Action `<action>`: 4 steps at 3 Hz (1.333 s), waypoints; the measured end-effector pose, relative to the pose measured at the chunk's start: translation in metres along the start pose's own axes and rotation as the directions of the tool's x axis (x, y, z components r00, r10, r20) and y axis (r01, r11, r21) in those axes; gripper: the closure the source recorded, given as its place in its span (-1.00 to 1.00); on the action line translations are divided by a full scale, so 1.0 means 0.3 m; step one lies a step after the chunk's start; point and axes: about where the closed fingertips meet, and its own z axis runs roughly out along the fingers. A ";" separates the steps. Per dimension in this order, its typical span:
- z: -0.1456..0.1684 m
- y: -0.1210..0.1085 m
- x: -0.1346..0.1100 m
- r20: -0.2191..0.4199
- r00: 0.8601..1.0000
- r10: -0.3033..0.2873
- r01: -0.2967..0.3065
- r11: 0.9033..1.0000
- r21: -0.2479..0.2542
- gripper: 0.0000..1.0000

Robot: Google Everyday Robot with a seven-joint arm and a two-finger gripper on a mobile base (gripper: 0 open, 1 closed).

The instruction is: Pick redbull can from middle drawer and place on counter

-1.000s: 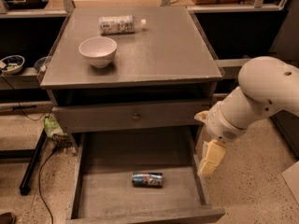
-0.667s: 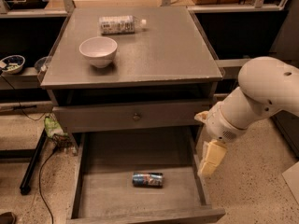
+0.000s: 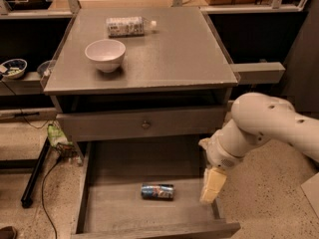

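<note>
the gripper (image 3: 210,187) is at the right wall of the drawer (image 3: 114,210), near the can (image 3: 157,191); it is open.

The redbull can (image 3: 157,191) is lying sideways in the open middle drawer (image 3: 119,166) — my gripper (image 3: 210,187) is hanging by its right wall

Speckled floor (image 3: 264,208) surrounds the grey cabinet (image 3: 144,126); a dim shelf (image 3: 25,82) runs left of it, a black bar (image 3: 36,173) lies lower left. The gripper (image 3: 211,187) hangs at its lower right.
</note>
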 end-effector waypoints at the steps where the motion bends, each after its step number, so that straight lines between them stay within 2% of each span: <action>1: 0.079 -0.014 0.015 -0.014 1.000 0.004 -0.004 1.000 -0.017 -1.00; 2: 0.215 -0.057 0.004 -0.016 1.000 -0.007 0.005 0.997 -0.078 -1.00; 3: 0.218 -0.049 0.011 -0.007 1.000 -0.006 0.005 0.997 -0.076 -1.00; 4: 0.275 -0.067 -0.021 0.014 1.000 -0.002 0.003 0.999 -0.043 -1.00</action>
